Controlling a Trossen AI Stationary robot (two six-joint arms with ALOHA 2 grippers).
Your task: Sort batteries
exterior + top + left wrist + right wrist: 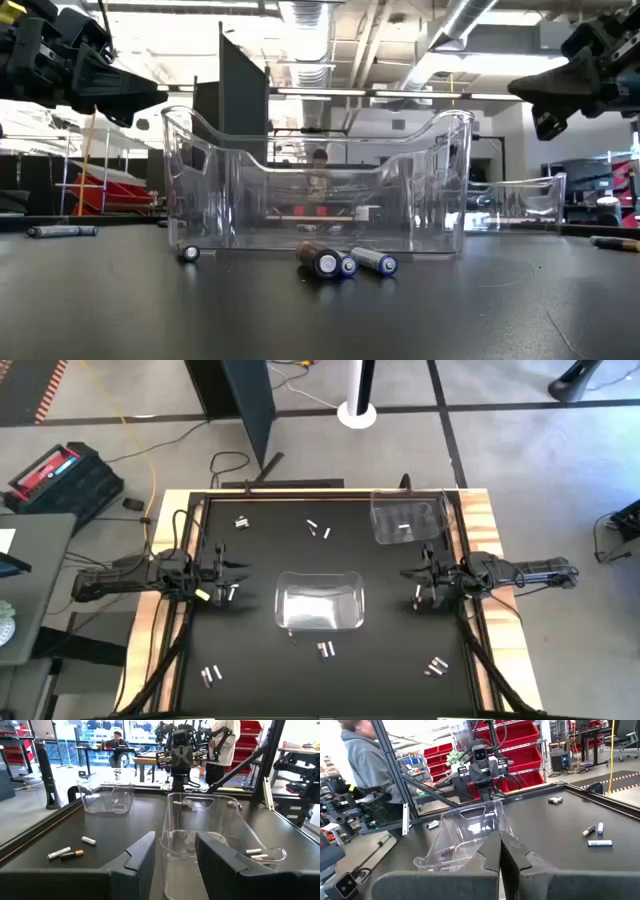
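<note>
1. The left gripper [228, 572] hovers at the table's [260, 670] left side, level with the central bin. In its own wrist view the two fingers [142, 857] stand apart with nothing between them.
2. Batteries lie scattered on the mat: three near the front left corner, a small cluster at the back left, a few [319, 529] at back centre. They are too small from above to tell silver from dark.
3. The central bin [318, 600] stands empty-looking from above, though its clear walls make this hard to judge. A small cluster [345, 262] lies just in front of it, one cell end-on in the low view.
4. A second clear bin [408, 520] sits at the back right; something pale shows inside, indistinct.
5. The right gripper [420, 574] hovers at the right side, fingers [492, 851] pressed together, holding nothing.
6. More batteries [435, 666] lie at the front right.
7. Both arms are cut off at the low view's upper corners.
</note>
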